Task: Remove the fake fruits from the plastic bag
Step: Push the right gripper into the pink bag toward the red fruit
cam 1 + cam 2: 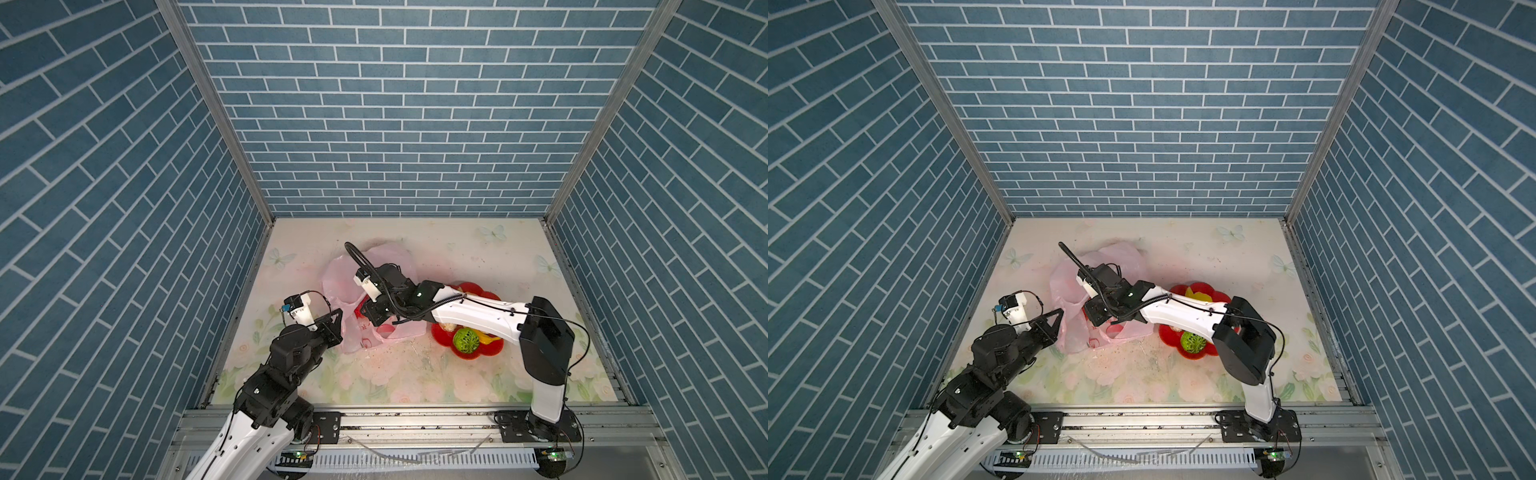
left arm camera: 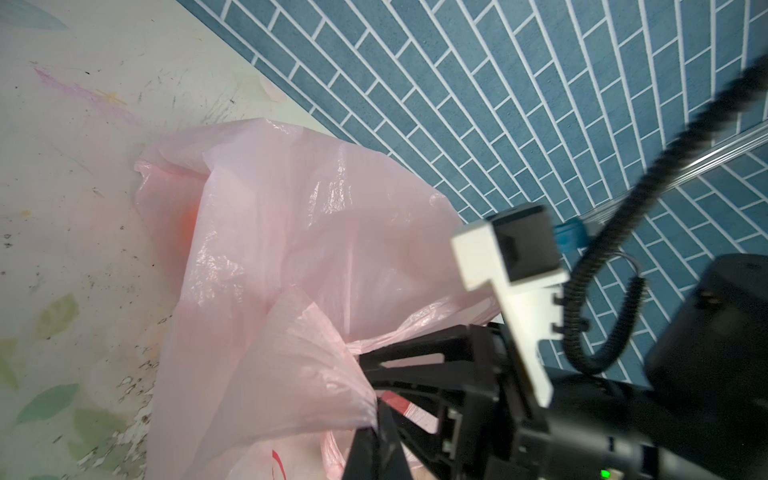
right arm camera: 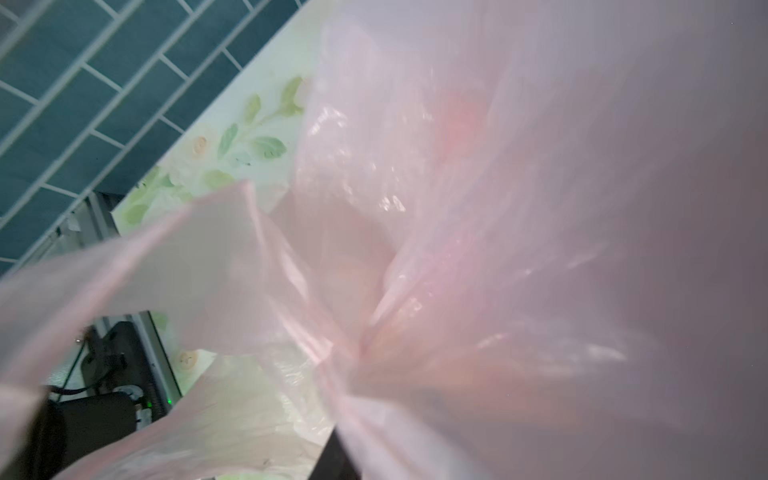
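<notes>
Though the green ball (image 1: 465, 340) and a yellow piece (image 1: 487, 337) already lie in the red dish (image 1: 471, 355), right of centre in both top views, the plastic bag (image 1: 345, 274) just left of it on the table (image 1: 415, 374) shows an orange glow (image 2: 189, 220) inside, so fruit probably remains. The left fingers (image 2: 465, 345) clamp its rim; the right fingers are buried in plastic, part open.
</notes>
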`<control>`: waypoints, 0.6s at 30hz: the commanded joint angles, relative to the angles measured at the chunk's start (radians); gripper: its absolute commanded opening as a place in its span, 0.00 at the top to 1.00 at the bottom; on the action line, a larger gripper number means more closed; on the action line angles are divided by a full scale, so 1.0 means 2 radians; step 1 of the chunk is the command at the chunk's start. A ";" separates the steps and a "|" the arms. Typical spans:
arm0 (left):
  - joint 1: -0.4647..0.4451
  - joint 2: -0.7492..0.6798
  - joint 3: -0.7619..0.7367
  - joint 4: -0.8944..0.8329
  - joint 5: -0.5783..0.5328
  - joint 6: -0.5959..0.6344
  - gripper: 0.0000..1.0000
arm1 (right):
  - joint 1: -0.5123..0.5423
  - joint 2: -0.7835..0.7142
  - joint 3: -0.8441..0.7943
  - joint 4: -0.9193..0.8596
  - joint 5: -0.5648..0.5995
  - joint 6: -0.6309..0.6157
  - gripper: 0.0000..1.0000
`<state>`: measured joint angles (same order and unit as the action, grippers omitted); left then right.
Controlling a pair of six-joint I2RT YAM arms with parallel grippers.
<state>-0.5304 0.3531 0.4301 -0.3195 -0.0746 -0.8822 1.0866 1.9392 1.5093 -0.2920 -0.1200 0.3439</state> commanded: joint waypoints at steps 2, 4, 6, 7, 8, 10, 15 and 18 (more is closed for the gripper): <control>0.000 -0.004 0.017 -0.021 -0.008 0.007 1.00 | -0.002 0.026 0.051 0.004 0.009 0.011 0.71; 0.000 -0.009 0.020 -0.030 -0.011 0.007 1.00 | -0.005 0.033 0.055 0.003 0.013 0.010 0.67; 0.000 -0.013 0.021 -0.038 -0.012 0.007 1.00 | -0.008 0.036 0.055 0.006 0.026 0.007 0.62; 0.000 -0.015 0.022 -0.042 -0.013 0.007 1.00 | -0.009 0.038 0.056 0.006 0.028 0.005 0.57; 0.000 -0.016 0.023 -0.045 -0.013 0.007 1.00 | -0.009 0.039 0.056 0.007 0.030 0.002 0.53; 0.000 -0.018 0.022 -0.050 -0.014 0.006 1.00 | -0.012 0.042 0.056 0.009 0.035 -0.002 0.46; 0.001 -0.021 0.020 -0.056 -0.015 0.004 1.00 | -0.022 0.055 0.060 0.017 0.040 -0.003 0.37; 0.000 -0.024 0.021 -0.061 -0.016 0.003 1.00 | -0.030 0.067 0.066 0.022 0.036 -0.003 0.34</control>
<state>-0.5304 0.3176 0.4522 -0.4129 -0.0914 -0.8825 1.0416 2.0418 1.5940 -0.2672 -0.0635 0.3405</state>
